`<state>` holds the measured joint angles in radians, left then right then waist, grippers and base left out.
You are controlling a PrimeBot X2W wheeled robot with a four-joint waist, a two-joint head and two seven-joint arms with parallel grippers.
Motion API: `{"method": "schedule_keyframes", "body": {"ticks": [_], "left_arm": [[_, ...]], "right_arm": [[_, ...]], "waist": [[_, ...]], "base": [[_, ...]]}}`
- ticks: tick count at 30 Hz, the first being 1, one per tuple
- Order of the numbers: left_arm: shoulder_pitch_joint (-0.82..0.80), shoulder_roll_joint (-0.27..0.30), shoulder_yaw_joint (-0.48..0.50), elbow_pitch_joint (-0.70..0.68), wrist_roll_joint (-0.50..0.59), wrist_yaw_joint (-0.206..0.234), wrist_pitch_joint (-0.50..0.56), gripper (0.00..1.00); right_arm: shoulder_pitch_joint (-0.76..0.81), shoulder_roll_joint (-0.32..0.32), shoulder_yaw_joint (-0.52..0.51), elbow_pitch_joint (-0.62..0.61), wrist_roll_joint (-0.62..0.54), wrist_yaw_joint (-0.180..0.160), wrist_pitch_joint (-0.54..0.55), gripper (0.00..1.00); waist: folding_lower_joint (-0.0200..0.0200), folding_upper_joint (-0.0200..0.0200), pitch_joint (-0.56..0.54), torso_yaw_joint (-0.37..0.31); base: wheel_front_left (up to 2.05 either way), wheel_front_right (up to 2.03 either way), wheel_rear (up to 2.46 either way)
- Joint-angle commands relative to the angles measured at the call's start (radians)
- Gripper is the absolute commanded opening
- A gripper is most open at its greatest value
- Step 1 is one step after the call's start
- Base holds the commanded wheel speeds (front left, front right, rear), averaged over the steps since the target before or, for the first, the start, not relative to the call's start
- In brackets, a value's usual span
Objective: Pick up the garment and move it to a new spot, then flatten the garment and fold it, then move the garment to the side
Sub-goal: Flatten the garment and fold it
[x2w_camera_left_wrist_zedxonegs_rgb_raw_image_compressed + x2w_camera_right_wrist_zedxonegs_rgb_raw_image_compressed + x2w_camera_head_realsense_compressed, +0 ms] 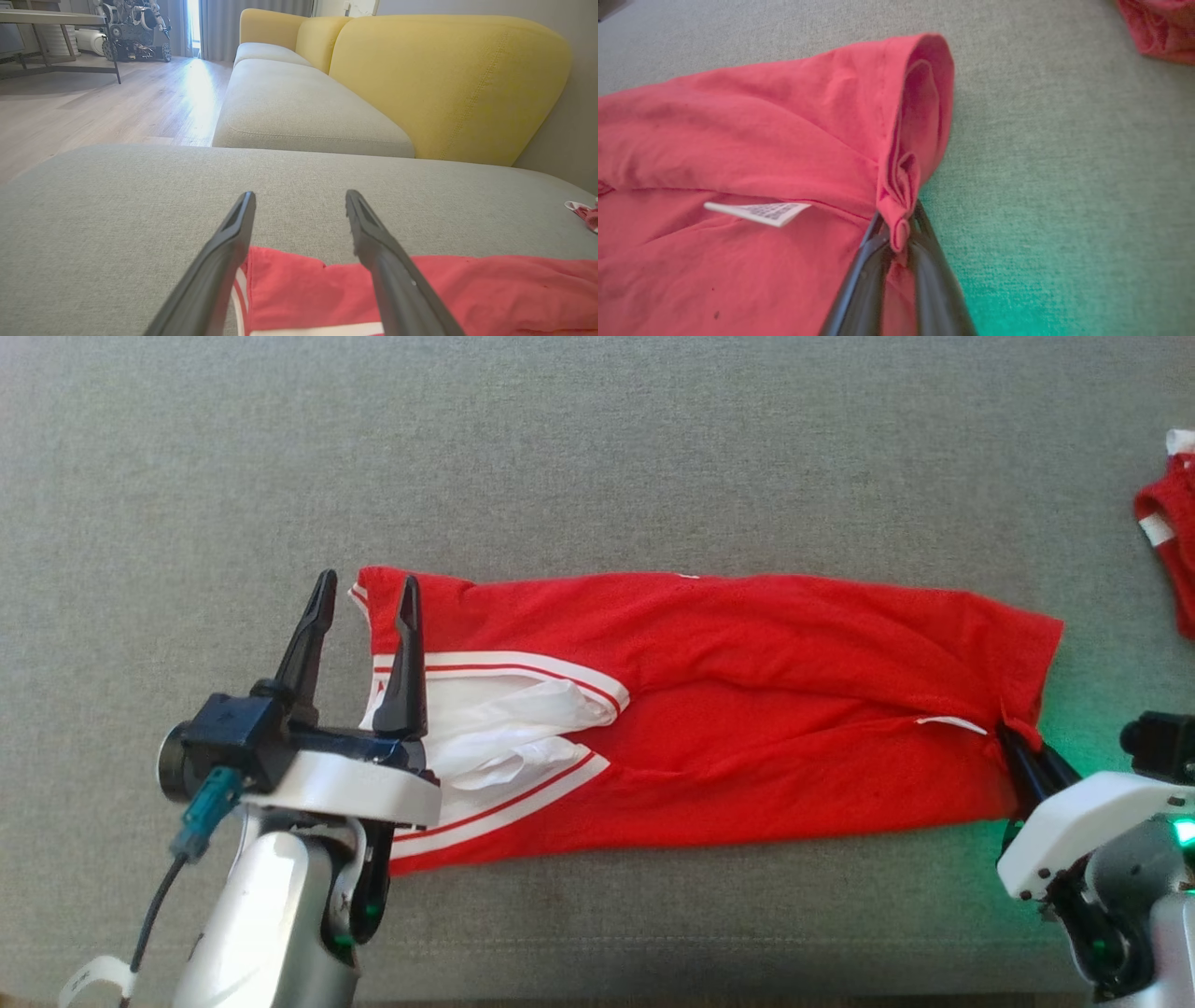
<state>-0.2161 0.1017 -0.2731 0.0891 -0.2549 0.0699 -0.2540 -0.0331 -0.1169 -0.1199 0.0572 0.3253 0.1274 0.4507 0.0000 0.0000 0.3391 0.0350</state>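
**Red garment stretched on grey cushion, pinched at its 3 o'clock hem**

Hidden or cut off in the head view: near corner of the garment (747,709) at 8 o'clock, covered by the pale wrist of the left arm. Most of the right pincer (1013,742) at 4 o'clock, tucked under its own white housing with just the dark tips peeking out. A second red garment (1167,532) at 2 o'clock, cropped by the edge, shape impossible to tell. Print on the care label (756,212) too blurred to read.

Counted: two pincers of two fingers each, two red garments, one white label, two white-and-red trim bands (523,667) meeting in a V.

Left pincer (368,579) released, spread wide and pointing to 12 o'clock, straddling the garment's 9 o'clock edge. Contact with the cloth impossible to tell.

Right pincer clenched on a bunched fold of the hem, gathered into a small roll between the tips in the right wrist view.

Garment lying lengthways across the middle of the grey cushion (597,448), from 9 to 3 o'clock. Soft knit, lightly creased, white inner cloth showing at the open end. Cushion flat, of coarse woven fabric, tinted green at 4 o'clock.

In the left wrist view, a rounded yellow backrest (444,84) at 1 o'clock and a pale wood floor (93,107) at 10 o'clock.
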Motion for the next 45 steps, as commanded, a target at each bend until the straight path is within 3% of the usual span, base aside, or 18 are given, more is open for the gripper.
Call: {"method": "schedule_keyframes", "body": {"ticks": [1,17,22,31,36,45], "left_arm": [[-0.034,0.007,0.043,-0.029,0.011,-0.004,-0.008,1.00],[-0.004,-0.009,0.077,-0.022,0.021,-0.023,-0.008,1.00],[0.012,-0.012,0.084,-0.021,0.021,-0.026,-0.008,1.00],[0.033,-0.015,0.084,-0.008,0.023,-0.035,-0.008,1.00],[0.034,-0.016,0.077,-0.002,0.024,-0.040,-0.008,1.00],[0.029,-0.023,0.060,0.005,0.021,-0.043,-0.008,1.00]], "right_arm": [[0.019,-0.005,0.012,-0.018,0.002,0.003,0.014,0.00],[0.021,-0.065,-0.165,-0.102,-0.006,0.003,-0.030,0.00],[0.030,-0.062,-0.160,-0.174,0.005,0.003,-0.008,0.00],[0.004,-0.026,0.044,-0.353,0.175,0.003,0.090,0.00],[-0.018,-0.010,0.167,-0.388,0.272,0.003,0.134,0.00],[-0.135,0.044,0.524,-0.250,0.463,0.003,0.111,0.00]], "waist": [[0.0000,0.0000,-0.002,-0.002],[0.0000,0.0000,-0.052,-0.018],[0.0000,0.0000,-0.076,-0.024],[0.0000,0.0000,-0.130,-0.025],[0.0000,0.0000,-0.143,-0.011],[0.0000,0.0000,-0.136,0.044]], "base": [[0.00,0.00,0.00],[0.00,0.00,0.00],[0.00,0.00,0.00],[0.00,0.00,0.00],[0.00,0.00,0.00],[0.00,0.00,0.00]]}}
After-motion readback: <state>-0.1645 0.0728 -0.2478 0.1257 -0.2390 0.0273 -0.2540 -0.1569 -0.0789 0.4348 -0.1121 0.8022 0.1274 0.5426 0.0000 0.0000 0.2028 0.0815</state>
